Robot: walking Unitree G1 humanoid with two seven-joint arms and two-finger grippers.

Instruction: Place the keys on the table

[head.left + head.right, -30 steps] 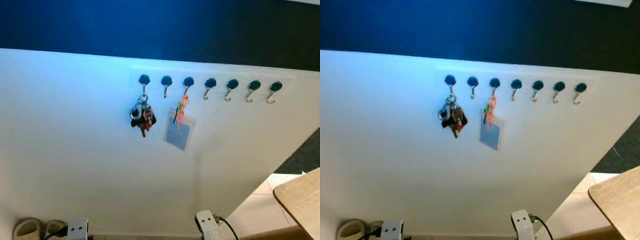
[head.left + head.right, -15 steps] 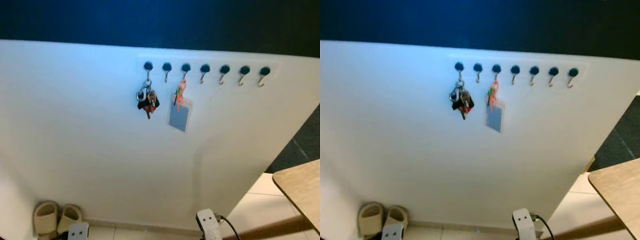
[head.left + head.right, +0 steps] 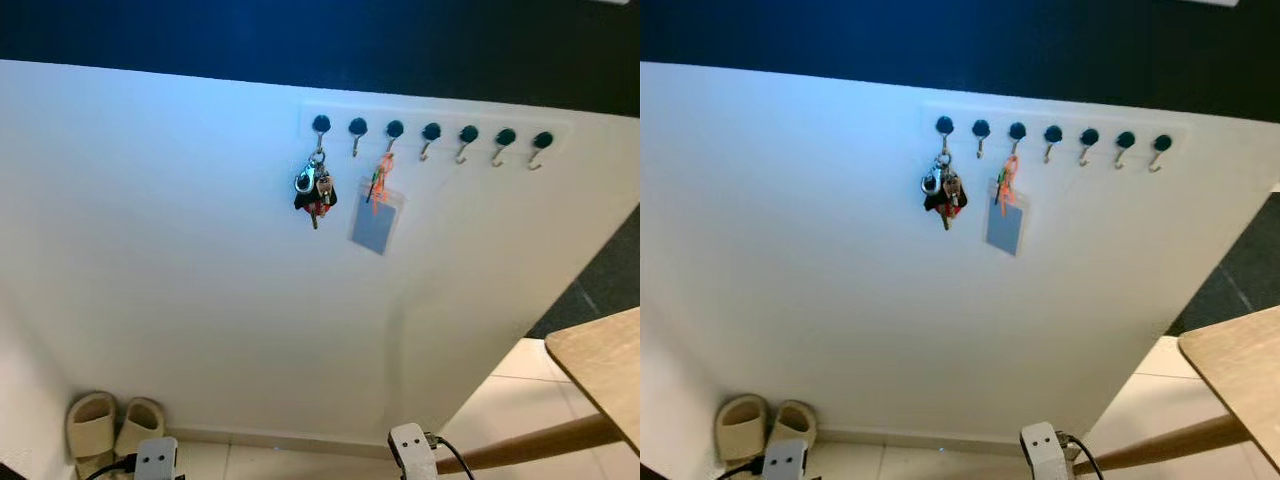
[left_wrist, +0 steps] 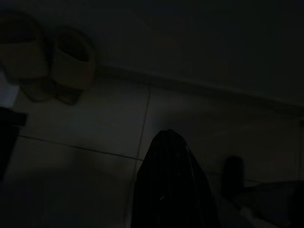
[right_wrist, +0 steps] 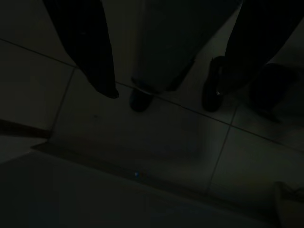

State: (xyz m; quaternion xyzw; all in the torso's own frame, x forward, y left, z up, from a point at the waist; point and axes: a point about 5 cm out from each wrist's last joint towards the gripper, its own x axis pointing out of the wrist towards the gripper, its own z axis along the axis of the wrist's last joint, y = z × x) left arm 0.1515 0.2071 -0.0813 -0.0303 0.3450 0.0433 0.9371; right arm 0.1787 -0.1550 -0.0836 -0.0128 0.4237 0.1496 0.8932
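A bunch of keys with dark fobs hangs from the leftmost of several dark round hooks on a white wall panel. The pale wooden table juts in at the lower right. Both arms hang low, well below the keys: the left wrist and the right wrist show at the bottom edge. In the dim right wrist view my right gripper is open over the tiled floor. The left gripper shows as one dark mass, fingers together, holding nothing.
A blue-grey card on an orange strap hangs two hooks right of the keys. A pair of beige slippers sits on the floor by the wall at the lower left. A wooden table leg slants across the tiles.
The camera has moved: the wall now sits further right in view and more floor and the slippers show. The keys still hang on their hook; both arms stay low.
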